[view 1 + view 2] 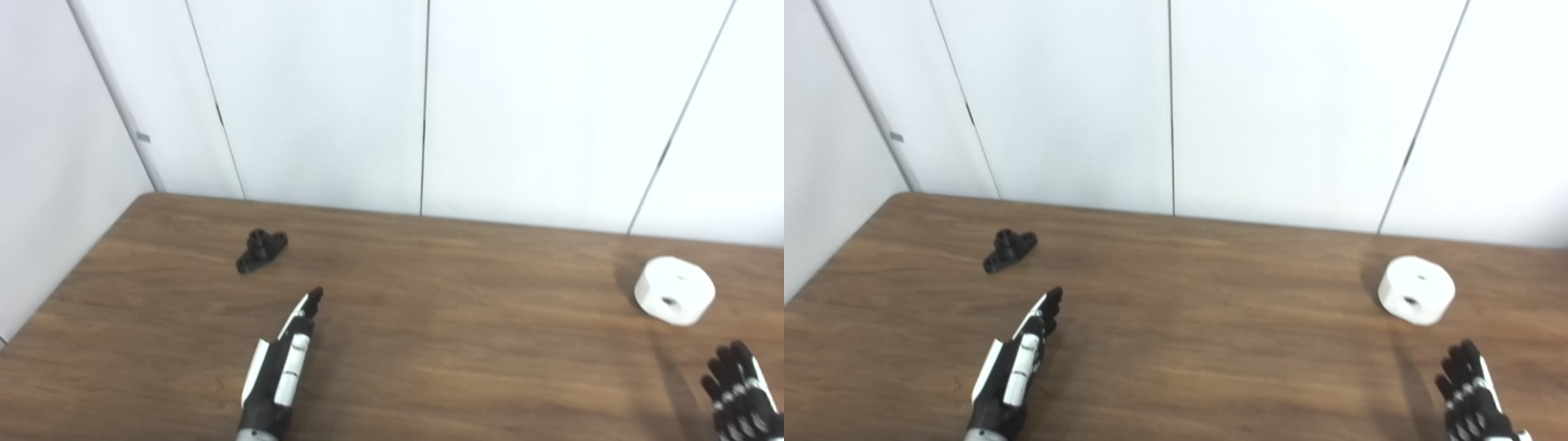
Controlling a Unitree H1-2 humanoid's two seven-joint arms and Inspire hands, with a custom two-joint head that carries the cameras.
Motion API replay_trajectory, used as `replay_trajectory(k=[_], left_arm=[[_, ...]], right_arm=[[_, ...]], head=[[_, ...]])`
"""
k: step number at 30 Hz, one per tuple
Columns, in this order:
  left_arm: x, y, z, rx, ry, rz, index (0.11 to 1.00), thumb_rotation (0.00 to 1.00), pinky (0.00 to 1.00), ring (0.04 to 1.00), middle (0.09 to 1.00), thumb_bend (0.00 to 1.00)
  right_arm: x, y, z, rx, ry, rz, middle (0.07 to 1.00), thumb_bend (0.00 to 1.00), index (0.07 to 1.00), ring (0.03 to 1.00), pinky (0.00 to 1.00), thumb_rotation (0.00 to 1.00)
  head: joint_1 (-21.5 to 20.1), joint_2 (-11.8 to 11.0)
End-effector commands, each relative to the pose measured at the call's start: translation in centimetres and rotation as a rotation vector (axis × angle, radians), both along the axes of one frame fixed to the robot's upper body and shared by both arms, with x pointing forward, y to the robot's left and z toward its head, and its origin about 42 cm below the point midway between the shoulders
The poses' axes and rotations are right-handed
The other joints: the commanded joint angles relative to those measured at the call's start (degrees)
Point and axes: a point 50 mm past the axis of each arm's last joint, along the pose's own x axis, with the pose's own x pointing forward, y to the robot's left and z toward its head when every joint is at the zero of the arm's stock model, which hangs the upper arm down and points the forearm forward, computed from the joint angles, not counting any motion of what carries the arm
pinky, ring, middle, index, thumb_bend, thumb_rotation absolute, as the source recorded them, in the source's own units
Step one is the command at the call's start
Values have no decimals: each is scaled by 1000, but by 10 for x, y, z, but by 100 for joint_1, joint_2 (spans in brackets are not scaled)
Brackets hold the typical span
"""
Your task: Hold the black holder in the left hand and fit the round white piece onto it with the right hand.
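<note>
Here, taking the table as my landmark, I read across it from its left edge. Its top is brown wood grain, and its far edge meets a white panelled wall.

Toward the table's far left corner lies the holder, a small black part with a raised round boss in the middle and a lug at each end, lying flat on the wood at a slant. Nothing touches it.

Nearer the table's front edge, and a little to the right of the holder, my left hand comes in over the wood. It is turned edge-on, fingers straight and held together, the tips pointing forward to the right of the holder, clearly apart from it. It grasps nothing; it is released and extended.

The middle of the table shows bare wood between my two hands.

Toward the table's right side, back from the front edge, sits the white piece, a squat round drum resting on the wood, with a hole in its near side wall and a small mark on its flat top. It casts a soft shadow to its left.

At the table's front right corner my right hand rises into view, palm facing left, fingers spread and upright, holding nothing. It is near the white piece but not touching it.
</note>
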Motion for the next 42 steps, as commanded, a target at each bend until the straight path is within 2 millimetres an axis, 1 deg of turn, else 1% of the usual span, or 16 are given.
replay_trajectory(k=[1, 6, 12, 15, 16, 18, 19, 21, 24, 27, 31, 32, 35, 36, 38, 42], left_arm=[[-1, -15, -9, -38, -10, 7, 948, 1000, 1000, 996, 980, 502], [1, -19, -12, -64, -30, 10, 943, 1000, 1000, 999, 977, 441], [2, -19, -13, -73, -28, 15, 945, 997, 1000, 1000, 980, 410], [2, -19, -11, -57, -30, 15, 942, 961, 1000, 1000, 979, 414], [2, -19, -10, -39, -31, 9, 946, 929, 999, 1000, 983, 439], [2, -18, -7, -21, -30, 8, 954, 897, 991, 1000, 988, 441], [2, -18, -3, -3, -20, 17, 946, 817, 983, 1000, 986, 431], [2, -14, 7, 95, 6, 56, 938, 728, 973, 990, 984, 487], [7, -1, 29, 202, 3, 117, 939, 601, 925, 958, 967, 565], [15, 15, 50, 264, -22, 170, 935, 477, 883, 939, 958, 590], [26, 38, 73, 291, -39, 212, 939, 375, 882, 940, 967, 613], [30, 45, 78, 306, -40, 231, 939, 370, 880, 946, 972, 624], [40, 64, 91, 343, -48, 274, 924, 376, 838, 913, 939, 676], [43, 71, 93, 347, -53, 278, 926, 374, 799, 893, 932, 684], [48, 82, 98, 351, -59, 281, 937, 360, 782, 890, 940, 685], [61, 97, 110, 403, -41, 321, 915, 345, 918, 936, 954, 701]], right_arm=[[-4, -6, -23, 13, 63, -18, 1000, 612, 1000, 1000, 1000, 1000], [-2, -9, -26, 7, 64, -12, 1000, 635, 1000, 1000, 1000, 1000], [-1, -10, -26, 12, 71, -6, 1000, 638, 1000, 1000, 1000, 1000], [-1, -10, -24, 9, 69, -5, 1000, 619, 1000, 1000, 1000, 1000], [-1, -10, -24, 8, 71, -7, 1000, 619, 1000, 1000, 1000, 1000], [-1, -11, -23, 10, 73, -11, 1000, 618, 1000, 1000, 1000, 1000], [-1, -11, -23, 13, 71, -16, 1000, 618, 1000, 1000, 1000, 1000], [-1, -11, -23, 13, 71, -20, 1000, 610, 1000, 1000, 1000, 1000], [-1, -12, -22, 12, 73, -25, 1000, 609, 1000, 1000, 1000, 1000], [-1, -13, -22, 20, 66, -19, 1000, 596, 1000, 1000, 1000, 1000], [-1, -12, -20, 14, 72, -19, 1000, 596, 1000, 1000, 1000, 1000], [-2, -11, -20, 10, 74, -20, 1000, 604, 1000, 1000, 1000, 1000], [-2, -11, -20, 3, 77, -17, 1000, 602, 1000, 1000, 1000, 1000], [-2, -11, -20, 4, 76, -16, 1000, 599, 1000, 1000, 1000, 1000], [-3, -10, -19, 6, 75, -15, 1000, 586, 1000, 1000, 1000, 1000], [-3, -8, -19, 21, 71, -15, 1000, 568, 1000, 1000, 1000, 1000]], head=[[96, -37], [95, -74], [88, -44], [95, -24], [93, -1], [77, 21], [77, 21], [73, 38], [142, 83], [167, 107], [168, 128], [168, 128], [151, 148], [144, 154], [125, 169], [75, 194]])
